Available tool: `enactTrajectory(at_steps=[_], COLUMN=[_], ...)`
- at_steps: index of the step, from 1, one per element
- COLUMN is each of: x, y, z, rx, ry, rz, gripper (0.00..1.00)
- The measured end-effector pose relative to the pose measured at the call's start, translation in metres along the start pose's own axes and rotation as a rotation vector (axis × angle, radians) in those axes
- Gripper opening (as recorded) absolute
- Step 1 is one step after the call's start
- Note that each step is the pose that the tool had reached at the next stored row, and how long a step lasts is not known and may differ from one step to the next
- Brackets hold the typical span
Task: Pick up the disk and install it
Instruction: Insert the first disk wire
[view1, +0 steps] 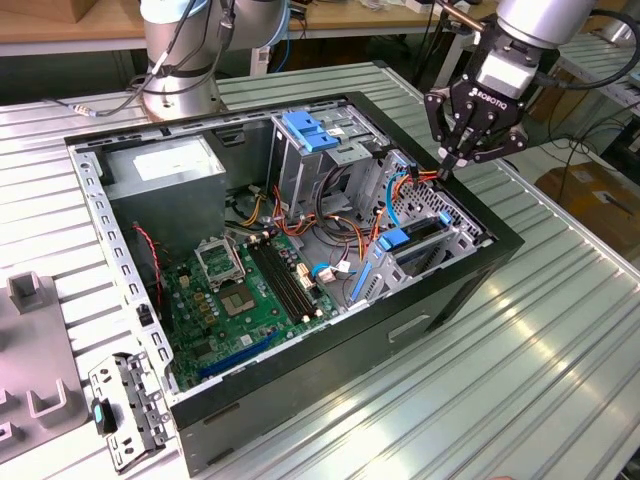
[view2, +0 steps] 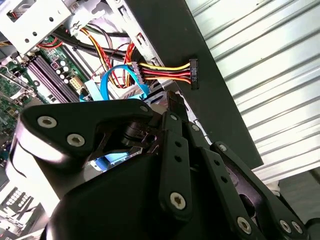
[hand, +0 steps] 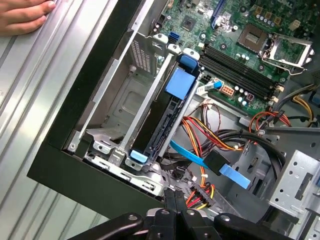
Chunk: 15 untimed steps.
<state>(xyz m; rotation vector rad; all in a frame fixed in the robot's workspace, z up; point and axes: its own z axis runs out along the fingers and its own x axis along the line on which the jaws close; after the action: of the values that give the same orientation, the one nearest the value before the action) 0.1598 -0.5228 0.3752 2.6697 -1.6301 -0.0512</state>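
Open computer case (view1: 330, 370) on a ribbed metal table (view1: 520, 380), workshop benches (view1: 60, 35) behind.
The disk (hand: 165, 120) stands on edge in the case's drive bay; the gripper (view1: 447, 168) hovers nearby, jaws closed together, empty.

Your ribbed metal table (view1: 560, 340) carried the open case (view1: 450, 290) mid-surface. At the exterior view's left, you had 1 perforated bracket (view1: 128, 400) and grey blocks (view1: 30, 295) on it. A hand (hand: 25, 15) lay on it beside the case in the first wrist view.
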Motion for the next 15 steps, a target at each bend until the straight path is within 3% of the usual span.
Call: enactTrajectory(at_steps=[2,6,11,15], x=[0.0000,0.0002,-0.0002,-0.0007], y=[0.0000,-0.0006,-0.0078,-0.0082], z=[0.0000,0.0000,-0.0002,-0.0045], rx=[0.0000,-0.0016,-0.0024,-0.0036], ry=[0.0000,0.0021,0.0035,0.0042], rz=[-0.001,-0.076,-0.087,-0.100], gripper=[0.11,0.11,0.11,0.11])
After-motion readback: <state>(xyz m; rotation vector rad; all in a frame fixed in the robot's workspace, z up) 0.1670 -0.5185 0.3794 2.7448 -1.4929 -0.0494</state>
